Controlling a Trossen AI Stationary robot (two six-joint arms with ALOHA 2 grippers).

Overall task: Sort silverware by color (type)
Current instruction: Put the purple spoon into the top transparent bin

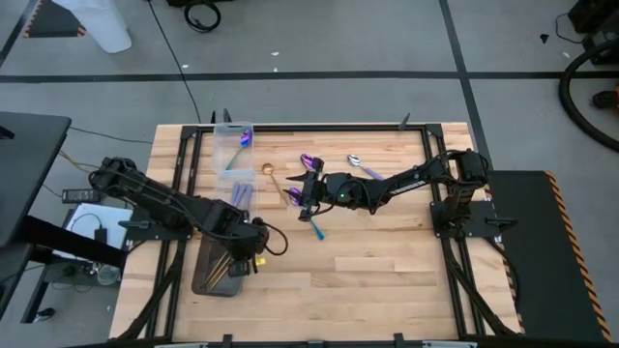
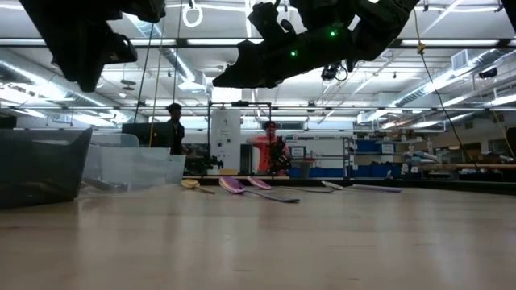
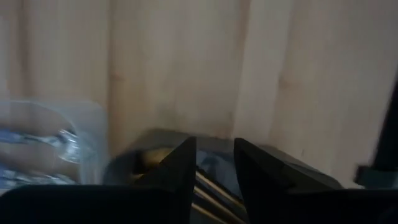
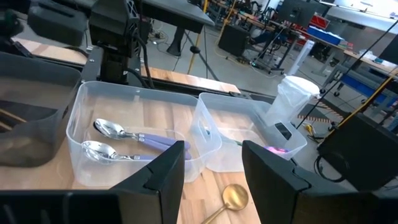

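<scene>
The left gripper [image 1: 253, 253] hangs low over the dark grey tray [image 1: 205, 275] at the lower left of the high view, its fingers [image 3: 180, 165] parted with nothing between them. Through that gap the left wrist view shows thin gold handles [image 3: 208, 186] lying in the tray (their bowls are cut off or hidden behind the fingers). A clear bin [image 3: 93, 134] sits just beside the tray, its contents too blurred to name.

The right gripper [image 1: 308, 193] reaches to the middle of the table [image 1: 387, 280], fingers [image 4: 165, 174] spread and empty, raised above the wood as the low view shows. Its own body covers part of the loose spoons in the high view. Still visible there: a gold spoon [image 1: 271, 172] just left of the gripper, a purple spoon [image 1: 308, 160] above it, a silver spoon [image 1: 356, 162] to the upper right, and a teal handle [image 1: 317, 230] poking out below the gripper, its purple bowl showing by the fingers.

In the right wrist view, silver spoons with pale purple handles [image 4: 118, 140] lie in the nearer clear bin [image 4: 81, 112]; a second clear bin [image 4: 214, 134] beside it holds something purple [image 4: 277, 150], mostly hidden by the wall. Two people [image 2: 173, 129] stand far behind the table.
</scene>
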